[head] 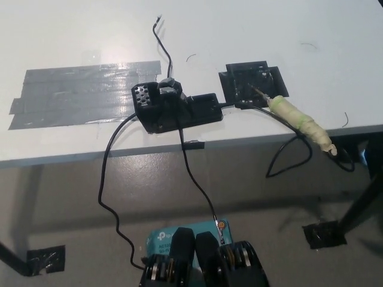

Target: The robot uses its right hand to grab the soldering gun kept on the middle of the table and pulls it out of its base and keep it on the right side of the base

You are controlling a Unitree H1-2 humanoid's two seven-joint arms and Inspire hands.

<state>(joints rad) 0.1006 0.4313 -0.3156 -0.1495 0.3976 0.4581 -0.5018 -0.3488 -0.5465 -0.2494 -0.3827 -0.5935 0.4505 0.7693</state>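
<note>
The soldering gun (pixel 299 122), its handle wrapped in pale yellow tape, lies on the white table (pixel 335 72) near the front right edge. Its metal tip (pixel 254 91) rests on a black square holder (pixel 251 79). Its rear end sticks out over the table's edge, and a black cable (pixel 281 161) loops down from it. The black base (pixel 173 109) stands in the middle of the table, left of the gun. Neither hand shows in the head view. A dark shape (pixel 374 152) at the right edge, below the table, is too cut off to identify.
A wide patch of grey tape (pixel 78 89) covers the table's left part. Black cables run from the base over the front edge down to a teal box (pixel 179 236) on the floor. Black tape pieces (pixel 323 233) lie on the floor.
</note>
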